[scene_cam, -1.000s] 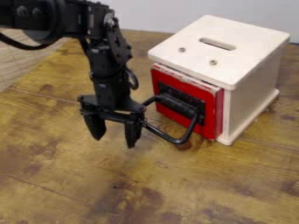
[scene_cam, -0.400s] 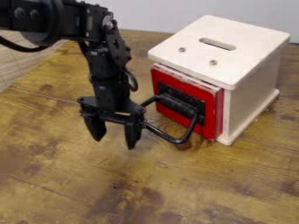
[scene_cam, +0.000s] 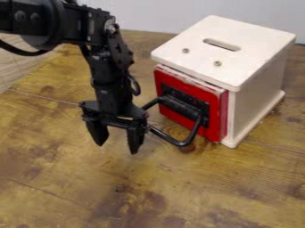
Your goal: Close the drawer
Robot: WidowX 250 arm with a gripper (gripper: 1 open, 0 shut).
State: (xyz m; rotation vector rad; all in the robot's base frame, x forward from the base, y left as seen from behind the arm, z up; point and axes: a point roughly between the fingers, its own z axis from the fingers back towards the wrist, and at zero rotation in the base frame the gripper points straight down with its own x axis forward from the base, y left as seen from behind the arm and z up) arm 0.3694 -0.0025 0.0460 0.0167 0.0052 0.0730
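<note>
The red drawer (scene_cam: 181, 92) sits in the front of a cream box (scene_cam: 226, 62) with a slotted top; its front looks nearly flush with the box and no pale inside shows. A black bracket (scene_cam: 191, 110) and a large black rounded loop handle (scene_cam: 173, 134) stick out from the drawer front toward the left. My black gripper (scene_cam: 117, 139) hangs just left of the handle, fingers pointing down and apart, open and empty. Its right finger (scene_cam: 136, 138) stands close beside the loop handle; I cannot tell if they touch.
The box stands on a worn wooden table (scene_cam: 71, 187). My black arm (scene_cam: 102, 62) rises from the gripper toward the upper left. A pale wall lies behind the table.
The arm's upper links shifted slightly; the gripper stays in nearly the same place beside the handle, still open. The drawer has not visibly moved.
</note>
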